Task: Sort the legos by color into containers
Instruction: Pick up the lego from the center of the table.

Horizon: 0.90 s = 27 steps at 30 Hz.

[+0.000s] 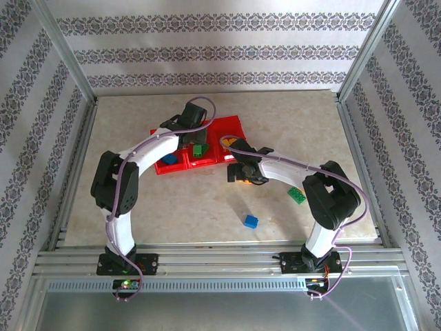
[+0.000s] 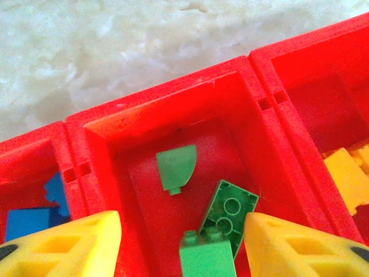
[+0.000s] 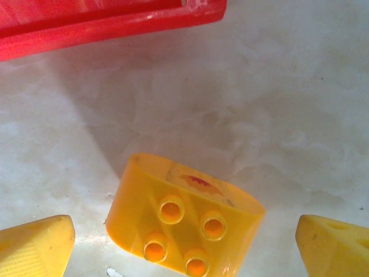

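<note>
Right gripper (image 3: 184,251), fingers wide, straddles a yellow-orange brick (image 3: 184,228) on the table (image 3: 277,115) beside the red tray (image 3: 104,23); it should lower squarely and close evenly on both sides. Left gripper (image 2: 181,242), fingers parted and empty, hovers over green bricks (image 2: 229,210) in the middle compartment (image 2: 144,133).

High rear overhead view of the whole table (image 1: 138,117), wrist cameras close and downward (red tray (image 1: 233,129) shared by all)

A green brick (image 2: 206,258) is cut off at the left wrist view's bottom edge. Yellow bricks (image 2: 346,176) run past its right edge.
</note>
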Motion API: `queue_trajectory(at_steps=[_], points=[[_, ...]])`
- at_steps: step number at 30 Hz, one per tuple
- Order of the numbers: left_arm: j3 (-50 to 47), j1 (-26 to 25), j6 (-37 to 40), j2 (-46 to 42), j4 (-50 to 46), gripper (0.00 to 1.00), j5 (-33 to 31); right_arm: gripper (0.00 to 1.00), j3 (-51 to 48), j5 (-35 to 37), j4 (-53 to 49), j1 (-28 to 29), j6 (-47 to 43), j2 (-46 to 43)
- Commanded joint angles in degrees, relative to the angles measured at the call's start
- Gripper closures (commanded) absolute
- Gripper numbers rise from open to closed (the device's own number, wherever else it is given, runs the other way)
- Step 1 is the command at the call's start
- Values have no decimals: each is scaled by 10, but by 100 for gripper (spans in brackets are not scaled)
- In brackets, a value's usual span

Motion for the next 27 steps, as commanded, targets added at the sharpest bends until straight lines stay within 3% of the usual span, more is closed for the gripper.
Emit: queue_trajectory(at_steps=[1,5,10,27], points=[[-18,7,-11,-45,6,38,-7,2,16,-17,6,-15,-28,18],[-43,7,-16,-78,21,28,-5,2,24,-30,10,-23,-44,33],[-76,8,-25,-120,39,0,-10,6,41,-50,10,-25,-67,56],[-146,11,-38,-191,67,0,-42,25,52,-77,-28,15,-81,59]])
